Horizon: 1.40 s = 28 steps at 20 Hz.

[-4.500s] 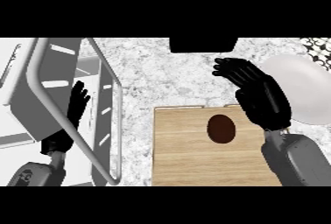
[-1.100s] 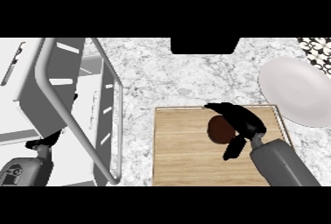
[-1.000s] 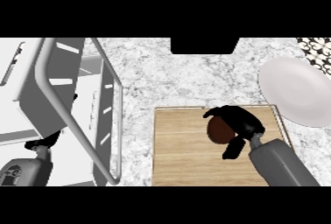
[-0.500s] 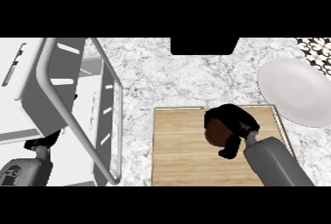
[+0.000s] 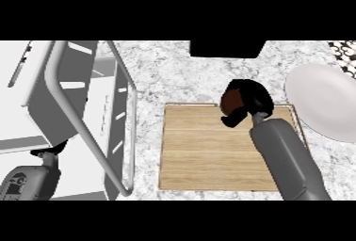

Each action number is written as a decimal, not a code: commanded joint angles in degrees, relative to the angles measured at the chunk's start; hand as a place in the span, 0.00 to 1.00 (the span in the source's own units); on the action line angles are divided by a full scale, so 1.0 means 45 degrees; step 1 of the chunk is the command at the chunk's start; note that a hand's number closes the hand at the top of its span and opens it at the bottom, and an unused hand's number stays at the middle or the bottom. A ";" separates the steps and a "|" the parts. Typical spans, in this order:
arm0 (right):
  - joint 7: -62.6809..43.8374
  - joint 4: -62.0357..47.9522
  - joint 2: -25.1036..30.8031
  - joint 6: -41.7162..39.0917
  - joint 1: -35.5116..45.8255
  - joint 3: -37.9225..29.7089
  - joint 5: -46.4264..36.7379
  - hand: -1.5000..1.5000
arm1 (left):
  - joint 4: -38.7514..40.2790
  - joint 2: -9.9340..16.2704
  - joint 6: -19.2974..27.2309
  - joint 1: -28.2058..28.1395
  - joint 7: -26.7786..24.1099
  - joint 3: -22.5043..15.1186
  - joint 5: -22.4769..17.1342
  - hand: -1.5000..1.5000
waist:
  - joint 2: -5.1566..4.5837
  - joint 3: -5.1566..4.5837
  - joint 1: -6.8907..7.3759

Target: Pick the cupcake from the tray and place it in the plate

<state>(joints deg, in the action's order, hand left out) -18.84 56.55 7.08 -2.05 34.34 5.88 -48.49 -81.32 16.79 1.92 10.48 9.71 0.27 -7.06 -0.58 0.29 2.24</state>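
Note:
The cupcake (image 5: 230,98) is a dark brown lump in my right hand (image 5: 252,100), whose black fingers curl round it from the right and hide most of it. Hand and cupcake hang over the far edge of the wooden tray (image 5: 208,155), whose board is bare. The white plate (image 5: 321,101) lies on the marble counter to the right of the tray, a short way from the hand. Of my left hand (image 5: 52,150) only a dark sliver shows at the lower left, behind the tiered basket.
A white tiered basket with slotted sides fills the left side, its rail running down beside the tray. A black block (image 5: 227,48) sits at the counter's far edge. A patterned object (image 5: 345,49) peeks in at the top right corner.
My right hand has closed round the cupcake and carried it from the tray's upper middle to its far edge. The left arm has stayed low at the left.

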 commanded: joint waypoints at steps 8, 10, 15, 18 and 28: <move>-0.4829 -0.1384 0.0297 0.6809 0.2880 -0.0472 -0.5087 1.00 | -0.0083 -0.0218 0.0379 -0.0263 0.0087 -0.0354 0.0280 0.50 | 0.0071 -0.0074 -0.0054; -0.5387 -0.1931 0.0633 0.7731 0.2911 -0.0758 -0.5777 1.00 | 0.0251 -0.0078 0.0177 -0.0087 -0.0092 -0.0003 -0.0023 0.50 | 0.0026 -0.0074 -0.0161; -0.5382 -0.2697 0.1219 0.8561 0.3579 -0.2403 -0.4653 1.00 | 0.0624 -0.0122 0.0222 -0.0343 -0.0713 0.0108 0.0056 0.50 | 0.0035 -0.0064 -0.0287; -0.4934 -0.3008 0.1575 0.8924 0.3374 -0.2956 -0.4068 1.00 | -0.0247 0.0007 0.0268 -0.0560 -0.0106 -0.0121 0.0201 0.50 | 0.0082 -0.0057 -0.0301; -0.2123 -0.3929 0.3299 0.9938 0.1630 -0.4564 -0.1866 1.00 | 0.0373 -0.0353 0.0692 -0.0038 -0.0200 -0.0260 0.0472 0.50 | 0.0084 -0.0055 -0.0423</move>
<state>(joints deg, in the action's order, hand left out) -32.28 40.73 20.34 40.36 44.22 -12.35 -59.99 -80.86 17.50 3.83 9.32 8.99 -0.33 -6.31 0.06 0.67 0.65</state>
